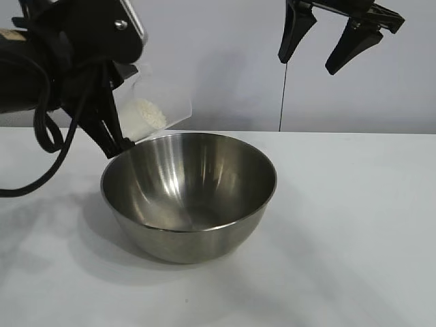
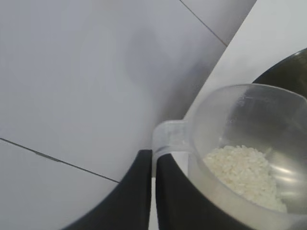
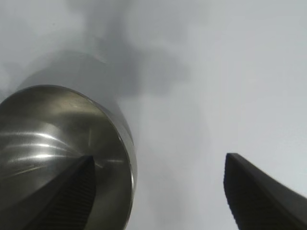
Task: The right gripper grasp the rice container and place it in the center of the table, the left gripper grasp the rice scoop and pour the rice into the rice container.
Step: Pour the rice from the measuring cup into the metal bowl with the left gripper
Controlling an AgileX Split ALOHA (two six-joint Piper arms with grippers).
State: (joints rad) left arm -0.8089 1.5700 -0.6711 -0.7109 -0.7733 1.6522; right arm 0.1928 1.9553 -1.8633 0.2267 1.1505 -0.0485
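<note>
The table [image 1: 354, 225] is big and white, and my rice container [image 1: 189, 194] sits on it near the middle, shiny and deep, with no rice in it that I can see yet. My right gripper [image 1: 328, 42] hangs up high above and behind the bowl, well apart from it, with its two fingers spread wide and nothing between them. My left gripper [image 1: 112, 136] is just beside the bowl's rim on the left, and its fingers are squeezed tight on the handle of the rice scoop [image 1: 153, 105]. The scoop is tipped on its side, its mouth facing the bowl, and a little pile of white rice [image 2: 244, 175] lies inside it. Here is what I think could go wrong. The scoop's mouth is right at the rim, not over the middle, so if I tip more from here, some rice may land on the table. My fingers could also bump the rim and push the bowl. The handle is thin and smooth, so the scoop might twist in my pinch.
</note>
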